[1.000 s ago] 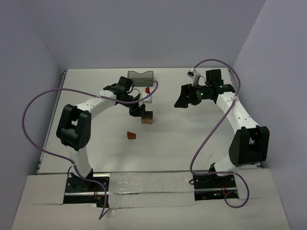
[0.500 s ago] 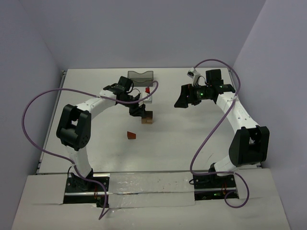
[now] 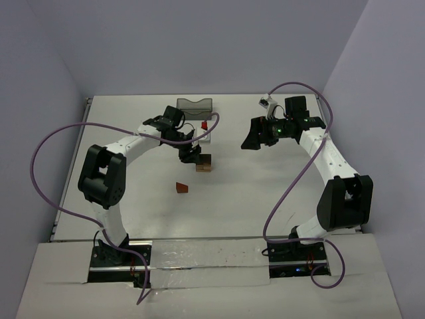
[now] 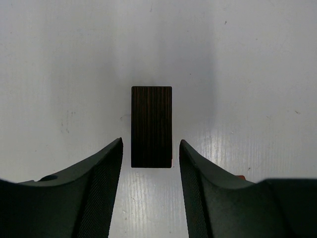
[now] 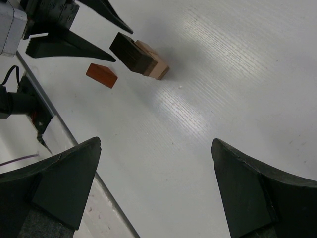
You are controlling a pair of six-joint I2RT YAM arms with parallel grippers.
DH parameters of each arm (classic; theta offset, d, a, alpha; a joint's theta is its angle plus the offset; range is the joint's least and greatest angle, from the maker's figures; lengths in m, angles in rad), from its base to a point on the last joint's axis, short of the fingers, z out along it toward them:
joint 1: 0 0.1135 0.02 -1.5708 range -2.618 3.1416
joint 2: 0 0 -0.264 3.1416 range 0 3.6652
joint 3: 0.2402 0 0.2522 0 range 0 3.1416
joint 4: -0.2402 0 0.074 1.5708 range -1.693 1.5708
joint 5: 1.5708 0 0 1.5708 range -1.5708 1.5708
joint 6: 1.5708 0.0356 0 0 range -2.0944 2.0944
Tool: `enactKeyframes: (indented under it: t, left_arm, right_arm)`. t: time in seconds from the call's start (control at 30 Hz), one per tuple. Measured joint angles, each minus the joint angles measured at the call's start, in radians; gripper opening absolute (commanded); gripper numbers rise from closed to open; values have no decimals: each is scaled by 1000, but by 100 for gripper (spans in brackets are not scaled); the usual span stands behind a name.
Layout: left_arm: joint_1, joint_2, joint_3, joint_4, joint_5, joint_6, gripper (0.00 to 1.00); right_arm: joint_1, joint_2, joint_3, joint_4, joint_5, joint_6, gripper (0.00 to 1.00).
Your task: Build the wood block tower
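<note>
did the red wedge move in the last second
No. The wedge sits in the same place, at the same offset from the bin.

Robotics lab test cell: a white table point(image 3: 265, 199) walled by plain lavender panels point(image 3: 199, 46) at the back and both sides. Left arm point(image 3: 129, 147) and right arm point(image 3: 323, 156), white with black joints, bolted at the near edge — purple cables point(image 3: 33, 169) loop loose beside them.

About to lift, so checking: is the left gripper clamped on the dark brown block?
No, the left gripper stands open, with a visible gap on each side of the dark brown block.
</note>
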Motion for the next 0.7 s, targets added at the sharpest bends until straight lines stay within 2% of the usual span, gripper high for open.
enactKeyframes:
  t: [0.03,0.13,0.17,0.47,0.7]
  left_arm:
    - [0,0,0,0,0,1,71]
    - [0,0,0,0,-1,6,96]
    - [0,0,0,-1,-1,8,99]
    - [2,-13,12,-20,-3,12,99]
    - [60,-168,23,-75,-2,16,99]
  right_arm:
    - [0,0,0,0,0,0,100]
    - [0,0,0,0,0,0,100]
    - [0,0,0,0,0,0,100]
    - [0,0,0,0,1,0,100]
    - [0,-1,0,0,11,-1,100]
